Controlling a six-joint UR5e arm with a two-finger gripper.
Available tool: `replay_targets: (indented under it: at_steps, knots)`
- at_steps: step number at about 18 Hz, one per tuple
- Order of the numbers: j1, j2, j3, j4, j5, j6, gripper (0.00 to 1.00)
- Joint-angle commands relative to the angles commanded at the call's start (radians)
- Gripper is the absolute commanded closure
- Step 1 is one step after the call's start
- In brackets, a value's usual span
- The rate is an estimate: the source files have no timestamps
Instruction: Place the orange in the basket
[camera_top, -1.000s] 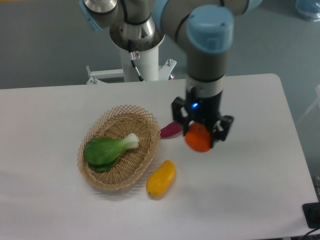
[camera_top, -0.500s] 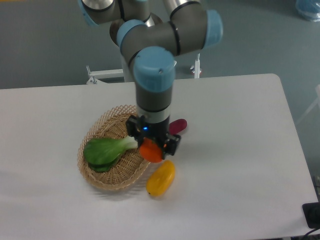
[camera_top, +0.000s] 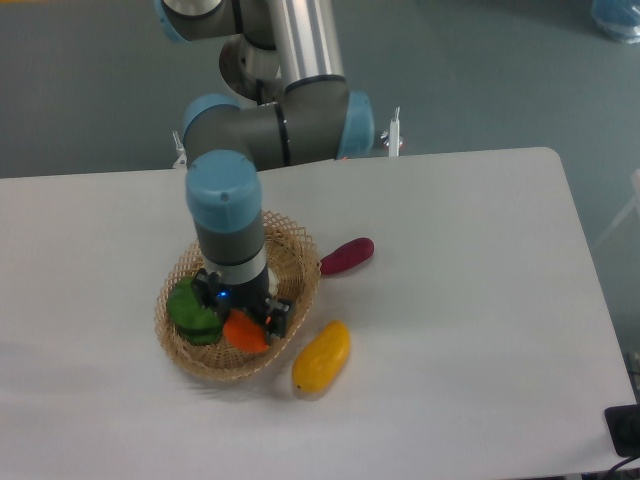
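The orange (camera_top: 246, 333) is a small bright-orange fruit held between the fingers of my gripper (camera_top: 243, 320). It hangs inside the rim of the tan woven basket (camera_top: 296, 262), at its front right part. The gripper is shut on it. The arm's wrist covers the middle of the basket. A green leafy vegetable (camera_top: 190, 311) lies in the basket's left side, right beside the gripper and partly hidden by it. I cannot tell whether the orange touches the basket floor.
A yellow oval fruit (camera_top: 322, 356) lies on the white table just right of the basket's front. A purple oblong vegetable (camera_top: 347, 256) lies by the basket's right rim. The robot base stands behind the table's far edge.
The gripper has carried the orange leftward, from right of the basket, over its right rim, to above the basket's inside. The other fruits have not moved.
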Motion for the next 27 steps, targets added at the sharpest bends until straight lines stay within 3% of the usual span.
replay_targets:
  at_steps: [6,12,13,14,16,20,27]
  knots:
    - [-0.012,-0.017,-0.037,0.003,0.003,0.011,0.37]
    - [-0.014,-0.064,-0.014,0.017,0.015,0.011,0.36]
    - [-0.014,-0.066,-0.017,0.017,0.015,0.011,0.34]
    - [-0.012,-0.064,-0.018,0.017,0.012,0.012,0.26]
    - [-0.014,-0.064,-0.012,0.021,0.012,0.014,0.0]
    - [-0.012,-0.048,-0.011,0.029,0.015,0.014,0.0]
    - [-0.003,-0.011,0.047,0.025,0.063,0.014,0.0]
